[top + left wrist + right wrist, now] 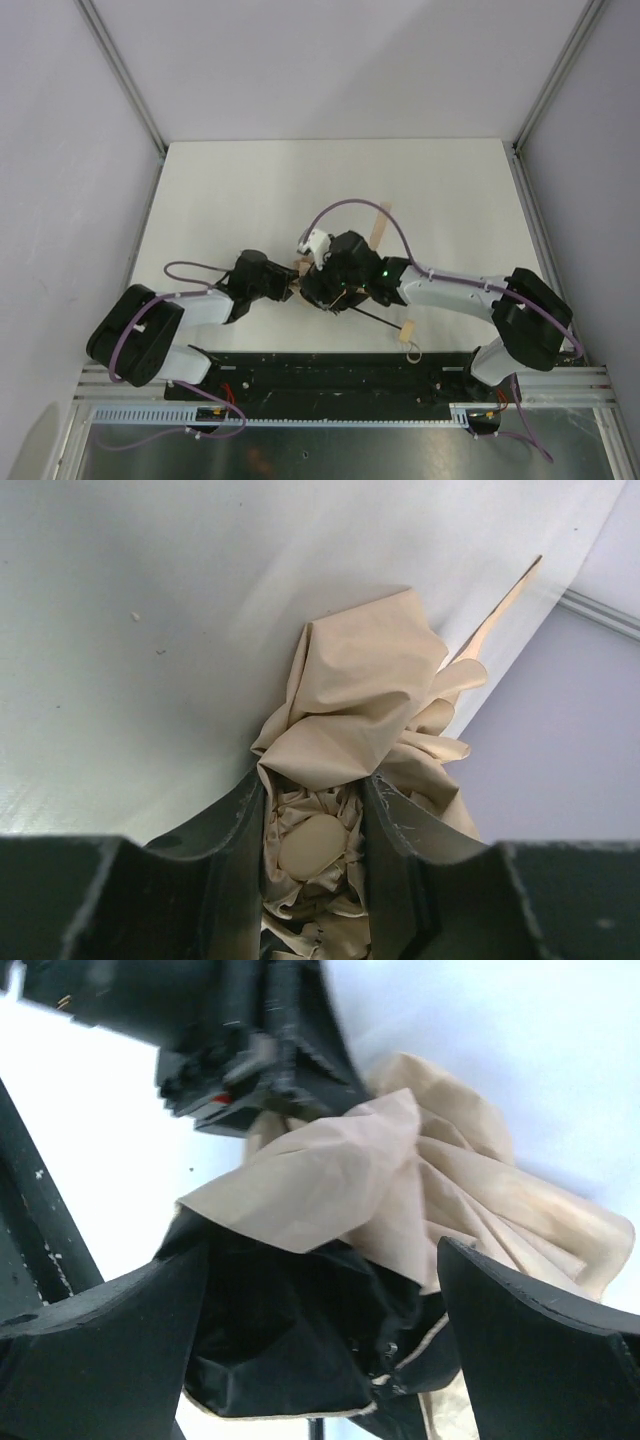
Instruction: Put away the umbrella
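Left claw pinches the bunched umbrella; my right claw is spread wide. I think we're folding it; next, gather loose cloth.

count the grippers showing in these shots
2. The left gripper is mid-table, closed on the bunched beige canopy of the umbrella. The right gripper is right beside it, jaws open around the same fabric. None looks hidden.

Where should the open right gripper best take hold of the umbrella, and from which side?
Probably the loose canopy cloth beside the left gripper, from the right, jaws across it: it already lies between them, while the left gripper holds the soft, bunched canopy.
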`<state>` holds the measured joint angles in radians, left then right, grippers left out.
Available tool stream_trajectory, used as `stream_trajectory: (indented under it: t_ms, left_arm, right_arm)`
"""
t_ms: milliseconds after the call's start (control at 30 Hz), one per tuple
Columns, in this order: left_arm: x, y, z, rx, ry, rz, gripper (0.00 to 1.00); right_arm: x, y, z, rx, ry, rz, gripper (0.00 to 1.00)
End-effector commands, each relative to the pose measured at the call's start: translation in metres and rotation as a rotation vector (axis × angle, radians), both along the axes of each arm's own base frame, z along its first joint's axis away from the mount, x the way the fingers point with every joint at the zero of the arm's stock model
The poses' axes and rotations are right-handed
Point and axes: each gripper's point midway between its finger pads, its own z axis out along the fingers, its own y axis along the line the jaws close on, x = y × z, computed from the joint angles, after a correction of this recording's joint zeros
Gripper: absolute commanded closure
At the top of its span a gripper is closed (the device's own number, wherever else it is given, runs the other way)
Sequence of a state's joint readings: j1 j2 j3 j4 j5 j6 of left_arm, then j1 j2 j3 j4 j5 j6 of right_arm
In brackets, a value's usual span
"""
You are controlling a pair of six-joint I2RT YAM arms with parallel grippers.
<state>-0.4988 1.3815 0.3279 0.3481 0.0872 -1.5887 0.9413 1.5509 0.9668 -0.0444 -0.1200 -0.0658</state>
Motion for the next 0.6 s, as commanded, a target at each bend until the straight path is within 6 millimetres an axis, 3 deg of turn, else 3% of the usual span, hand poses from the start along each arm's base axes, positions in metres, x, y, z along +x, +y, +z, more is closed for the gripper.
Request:
stream_trajectory:
  t_ms: [0,233,367,467,567]
  left_arm:
    - [-0.028,0.013,-0.026,0.091,0.196,-0.056,1.00]
    - [-0.028,0.015,-0.025,0.072,0.249,-0.062,1.00]
    - [-0.032,0.014,-0.029,0.074,0.304,-0.084,1.00]
    - [-0.034,0.014,-0.030,0.085,0.320,-0.092,1.00]
    - [-0.034,0.015,-0.030,0.095,0.325,-0.101,1.00]
  right_arm:
    - [0.006,-0.001,-0.006,-0.116,-0.221,0.015,0.01]
    - [-0.014,0.016,-0.061,-0.248,-0.246,0.074,0.03]
    - [-0.011,0.011,-0.094,-0.347,-0.272,0.029,0.13]
    - [-0.010,0.000,-0.122,-0.415,-0.243,-0.001,0.31]
    - [-0.015,-0.012,-0.148,-0.451,-0.154,-0.012,0.66]
